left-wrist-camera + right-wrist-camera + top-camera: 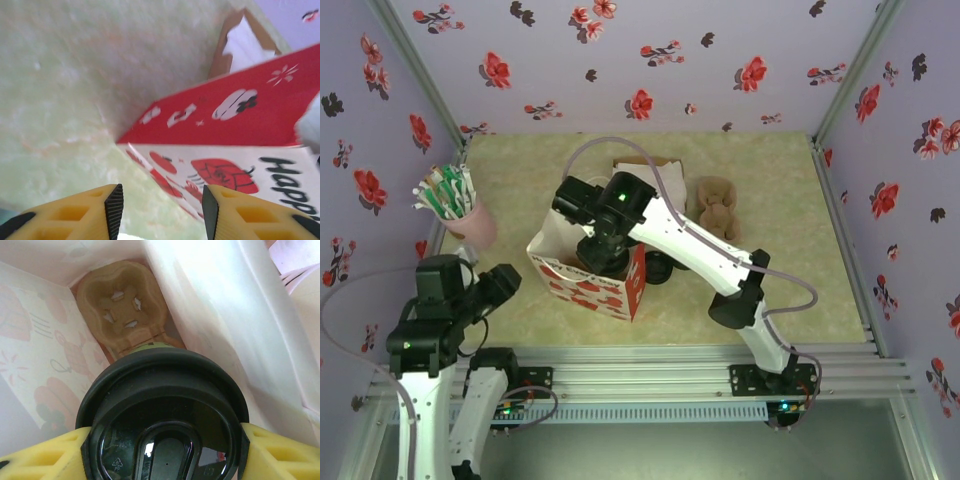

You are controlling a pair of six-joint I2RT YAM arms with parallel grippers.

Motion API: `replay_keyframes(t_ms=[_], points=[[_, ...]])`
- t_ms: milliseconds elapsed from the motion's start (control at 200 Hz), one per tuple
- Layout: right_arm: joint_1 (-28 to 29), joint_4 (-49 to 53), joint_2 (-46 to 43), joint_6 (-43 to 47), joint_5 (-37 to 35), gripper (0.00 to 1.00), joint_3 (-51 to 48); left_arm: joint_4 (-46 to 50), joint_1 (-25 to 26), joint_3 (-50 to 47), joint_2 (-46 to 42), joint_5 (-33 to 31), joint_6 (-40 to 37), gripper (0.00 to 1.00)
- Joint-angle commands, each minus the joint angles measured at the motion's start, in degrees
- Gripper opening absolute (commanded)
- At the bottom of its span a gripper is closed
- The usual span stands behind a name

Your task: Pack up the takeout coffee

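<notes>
One takeout coffee (165, 410), likely light with soft crushable walls, sits pinched at its stiffer lid (150, 372) by the right gripper (162, 447) inside the bag (588, 290), while the left gripper (158, 205) stands half-open and empty

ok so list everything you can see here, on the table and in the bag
paper bag: one, red and white, table centre
takeout coffee: at least two, black lids showing, one inside the paper bag, another right of it
pulp carrier: one, brown, at the bag's bottom
second pulp carrier: one, brown, right of the bag
pink cup: one, holding green-white sticks, far left
brown box: one, white contents, behind the bag
table: one, pale green
left gripper: one, yellow fingers, open beside the bag
right gripper: one, yellow fingers, clamped on the coffee's lid
</notes>
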State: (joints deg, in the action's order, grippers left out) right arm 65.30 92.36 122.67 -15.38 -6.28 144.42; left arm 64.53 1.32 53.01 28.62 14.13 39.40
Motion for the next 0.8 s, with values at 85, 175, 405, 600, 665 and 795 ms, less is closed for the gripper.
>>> replay_keyframes(t_ms=[85, 175, 405, 600, 665, 795], points=[[0.73, 2.74, -0.41, 1.05, -0.43, 0.63, -2.35, -5.67, 0.58, -5.98, -0.41, 9.59, 4.65, 0.46], [1.14, 2.68, -1.02, 1.05, -0.16, 0.63, -3.09, -9.59, 2.23, -8.0, 1.0, 9.69, 5.87, 0.46], [1.57, 2.48, -1.82, 1.14, 0.98, 0.63, -4.19, -18.38, 9.48, -9.38, 6.91, 5.9, 8.09, 0.46], [1.62, 2.39, -2.65, 1.05, 1.01, 0.62, -4.15, -20.2, 9.92, -8.57, 9.79, 3.73, 7.15, 0.46], [1.59, 2.39, -2.83, 1.14, 0.2, 0.63, -4.56, -20.76, 9.92, -8.29, 10.55, 3.57, 6.93, 0.46], [0.64, 2.49, -2.9, 1.05, -0.96, 0.63, -6.69, -19.87, 9.91, -7.23, 10.82, 1.91, 6.04, 0.46]])
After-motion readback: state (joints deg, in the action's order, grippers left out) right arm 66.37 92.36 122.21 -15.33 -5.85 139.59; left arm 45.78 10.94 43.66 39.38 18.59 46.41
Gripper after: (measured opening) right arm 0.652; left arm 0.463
